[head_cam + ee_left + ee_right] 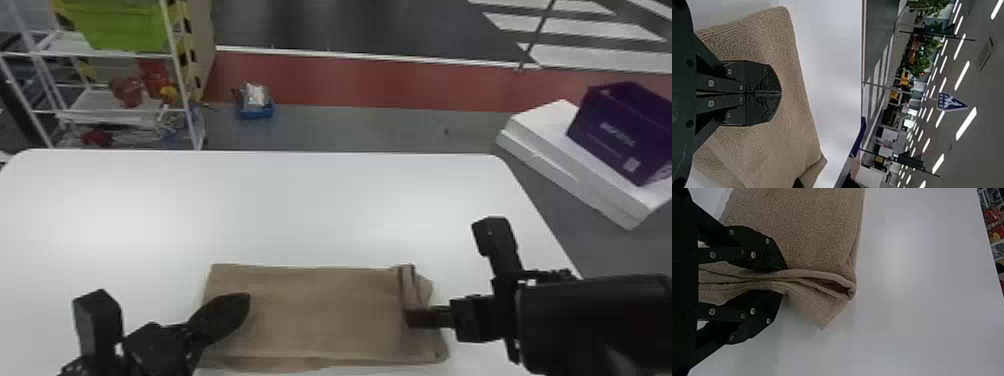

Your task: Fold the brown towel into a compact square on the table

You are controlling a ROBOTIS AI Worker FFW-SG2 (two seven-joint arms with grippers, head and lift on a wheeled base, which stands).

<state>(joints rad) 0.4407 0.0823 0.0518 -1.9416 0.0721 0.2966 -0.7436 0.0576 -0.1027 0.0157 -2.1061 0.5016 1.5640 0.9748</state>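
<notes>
Left fingers point(241, 305): pressed together with a thin seam between the 2, over the left end of the brown towel point(320, 315); I cannot tell if they touch the cloth.
Right fingers point(421, 318): clamped on a raised fold at the towel's right end, 1 on each side of the layers.
Towel: lying folded in a rectangle, longer from left to right, on the near part of the white tabletop point(280, 210), with a loose corner poking out beside the pinch.
Rack point(174, 55): past the table on the left, bearing a green bin point(122, 25).
Purple box point(622, 130): off to the right, on white slabs point(550, 130).
</notes>
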